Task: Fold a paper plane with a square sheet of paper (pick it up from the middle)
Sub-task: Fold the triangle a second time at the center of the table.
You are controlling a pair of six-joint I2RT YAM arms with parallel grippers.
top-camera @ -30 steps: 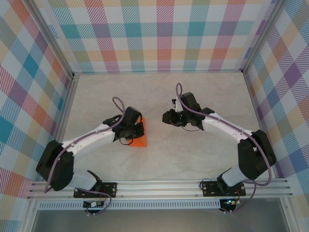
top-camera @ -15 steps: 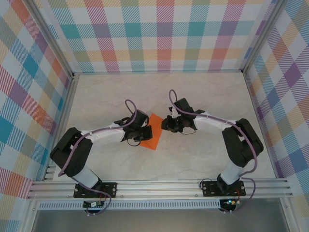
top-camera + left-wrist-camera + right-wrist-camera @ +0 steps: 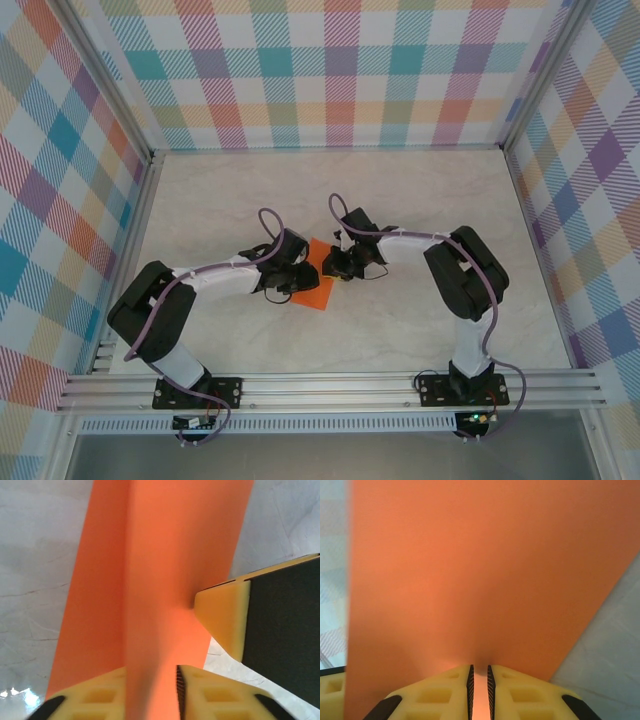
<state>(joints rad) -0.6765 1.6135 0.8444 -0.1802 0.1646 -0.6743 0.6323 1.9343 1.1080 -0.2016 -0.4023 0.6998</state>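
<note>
- Orange sheet of paper (image 3: 321, 291), creased, is at mid-table between the two grippers.
- Left arm, bent at the elbow, reaches right. The left gripper (image 3: 296, 281) is at the sheet's left side, its fingers (image 3: 205, 692) slightly apart with paper passing between them.
- Right arm, sharply bent, reaches left. The right gripper (image 3: 336, 266) has its fingers (image 3: 517, 692) pinched on the sheet's edge.

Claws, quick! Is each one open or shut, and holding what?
Left claw: slightly open, orange paper between its fingers.
Right claw: shut on the orange paper.
</note>
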